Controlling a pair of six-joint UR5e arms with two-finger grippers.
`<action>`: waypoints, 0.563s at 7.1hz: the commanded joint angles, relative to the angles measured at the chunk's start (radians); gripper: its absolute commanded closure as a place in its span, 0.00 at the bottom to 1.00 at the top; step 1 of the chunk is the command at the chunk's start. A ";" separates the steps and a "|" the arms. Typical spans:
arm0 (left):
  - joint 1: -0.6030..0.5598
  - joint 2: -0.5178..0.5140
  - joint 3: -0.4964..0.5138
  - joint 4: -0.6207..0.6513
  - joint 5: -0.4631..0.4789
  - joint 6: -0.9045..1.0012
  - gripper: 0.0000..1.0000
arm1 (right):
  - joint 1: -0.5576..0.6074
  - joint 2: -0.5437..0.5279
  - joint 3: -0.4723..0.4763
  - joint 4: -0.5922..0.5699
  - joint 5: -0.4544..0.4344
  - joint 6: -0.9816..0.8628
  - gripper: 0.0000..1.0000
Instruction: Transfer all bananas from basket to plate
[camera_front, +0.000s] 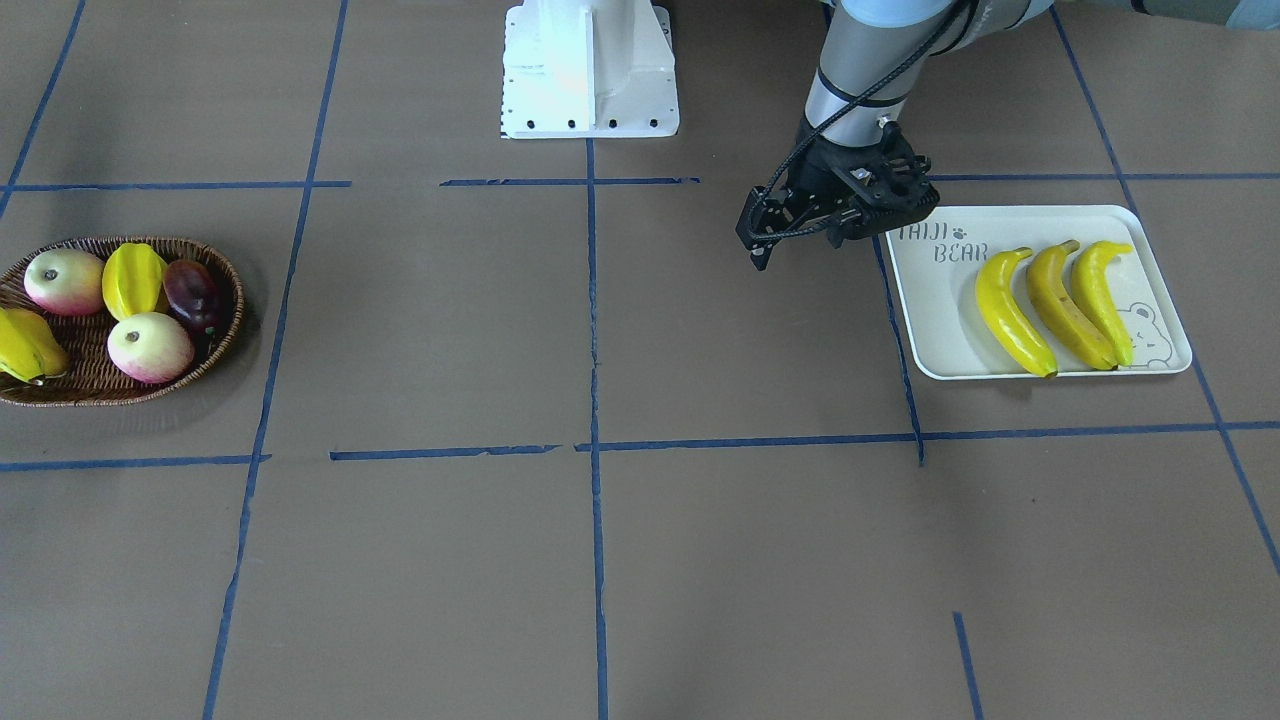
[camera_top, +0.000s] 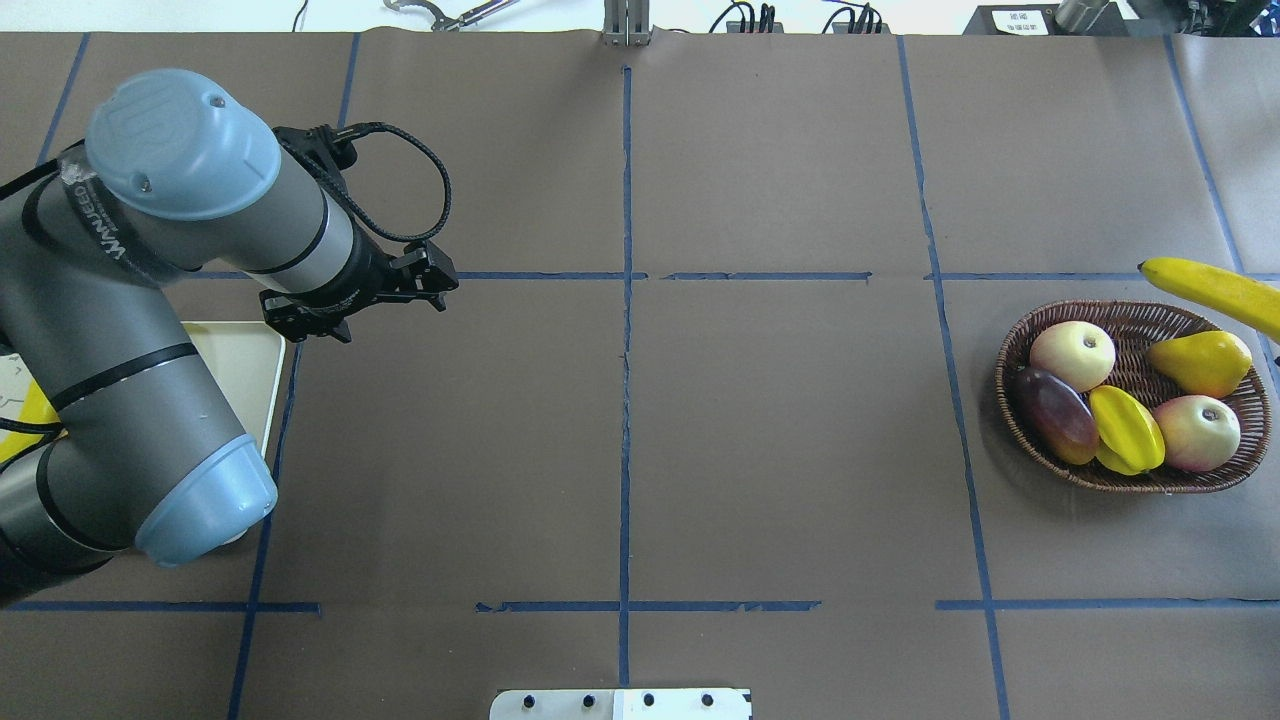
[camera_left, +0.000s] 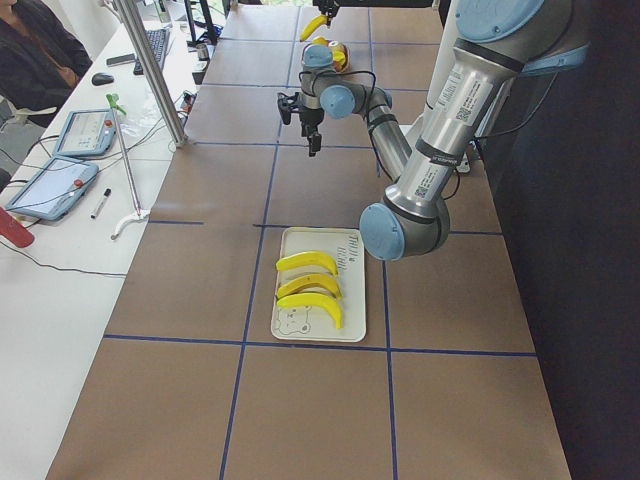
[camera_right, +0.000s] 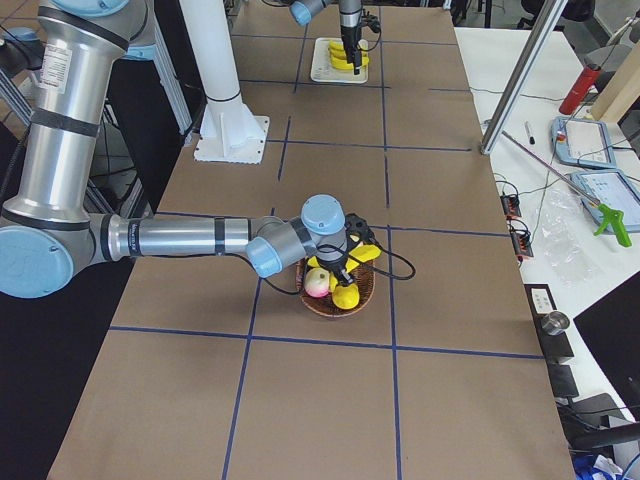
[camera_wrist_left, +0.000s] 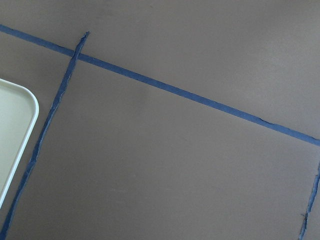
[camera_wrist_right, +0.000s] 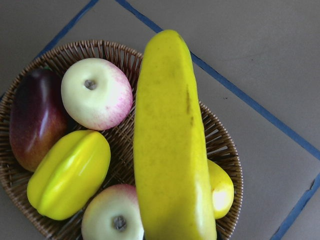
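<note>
Over the basket (camera_top: 1130, 318) at 3 o'clock, last banana (camera_wrist_right: 172, 150) hangs lifted | right end effector (camera_right: 348, 255): closed on the banana | left end effector (camera_front: 805, 240) spread beside plate (camera_front: 935, 310) at 9 o'clock, three bananas (camera_front: 1060, 305) on it | next, we reckon: carry across, lay flat.

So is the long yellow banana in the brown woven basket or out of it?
Out. The long yellow banana hangs above the brown woven wicker basket, much closer to the wrist camera.

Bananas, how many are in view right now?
4. Three bananas lie side by side on the white tray; the fourth is raised above the basket. None seems hidden.
</note>
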 joint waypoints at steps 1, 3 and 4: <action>0.001 -0.007 -0.001 -0.053 0.000 -0.023 0.00 | 0.001 0.147 0.002 -0.017 0.044 0.293 1.00; 0.009 -0.008 0.008 -0.217 0.000 -0.155 0.00 | -0.078 0.241 0.034 -0.008 0.055 0.556 1.00; 0.023 -0.008 0.020 -0.320 0.000 -0.234 0.00 | -0.138 0.270 0.070 -0.007 0.040 0.691 1.00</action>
